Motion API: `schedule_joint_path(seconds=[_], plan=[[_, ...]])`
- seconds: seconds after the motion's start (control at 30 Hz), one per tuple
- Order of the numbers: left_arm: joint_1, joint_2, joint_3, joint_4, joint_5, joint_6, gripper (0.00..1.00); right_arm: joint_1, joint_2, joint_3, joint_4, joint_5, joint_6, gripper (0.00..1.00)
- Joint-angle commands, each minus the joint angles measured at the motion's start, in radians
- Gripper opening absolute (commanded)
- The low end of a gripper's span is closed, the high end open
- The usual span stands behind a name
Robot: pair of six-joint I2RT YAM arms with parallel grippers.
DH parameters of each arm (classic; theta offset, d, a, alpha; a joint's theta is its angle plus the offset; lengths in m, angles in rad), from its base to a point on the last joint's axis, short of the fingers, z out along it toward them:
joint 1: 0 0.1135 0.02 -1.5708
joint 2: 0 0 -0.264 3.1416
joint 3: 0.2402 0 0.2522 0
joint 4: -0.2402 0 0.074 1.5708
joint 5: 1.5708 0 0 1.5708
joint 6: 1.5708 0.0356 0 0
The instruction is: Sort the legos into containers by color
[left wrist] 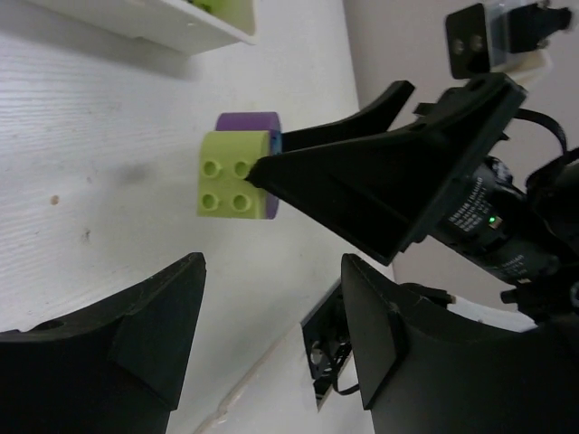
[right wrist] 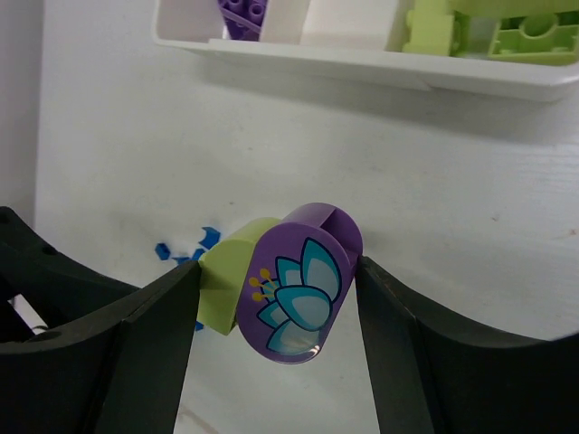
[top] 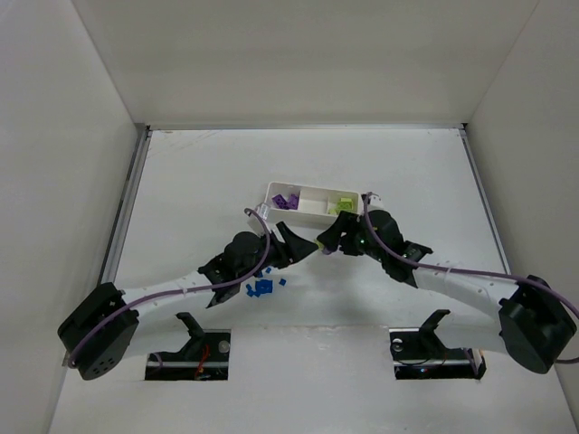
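Note:
My right gripper is shut on a joined piece: a purple rounded brick with a flower print stuck to a yellow-green brick, held above the table. In the left wrist view the same yellow-green brick and purple brick sit at the right gripper's fingers. My left gripper is open and empty, just short of the piece. In the top view both grippers, left and right, meet in front of the white tray.
The tray's left compartment holds purple bricks, and its right one holds yellow-green bricks. Several tiny dark blue bricks lie on the table under the left arm, and also show in the right wrist view.

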Motion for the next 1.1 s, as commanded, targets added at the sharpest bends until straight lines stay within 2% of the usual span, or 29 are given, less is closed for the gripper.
schedule_joint_path(seconds=[0.0, 0.27, 0.6, 0.93, 1.07], plan=[[-0.005, -0.033, -0.011, 0.089, -0.004, 0.004, 0.58, -0.006, 0.01, 0.068, 0.091, -0.081, 0.053, 0.58], [0.008, -0.009, -0.002, 0.102, -0.027, 0.031, 0.54, -0.035, 0.004, 0.059, 0.145, -0.138, 0.151, 0.58], [0.004, 0.036, 0.033, 0.121, -0.044, 0.079, 0.52, -0.041, -0.022, 0.047, 0.157, -0.162, 0.186, 0.58], [0.007, 0.06, 0.024, 0.211, -0.067, 0.088, 0.52, -0.046, -0.007, 0.018, 0.186, -0.199, 0.219, 0.58], [0.004, 0.059, 0.015, 0.234, -0.087, 0.091, 0.47, -0.047, -0.007, 0.012, 0.186, -0.199, 0.223, 0.58]])
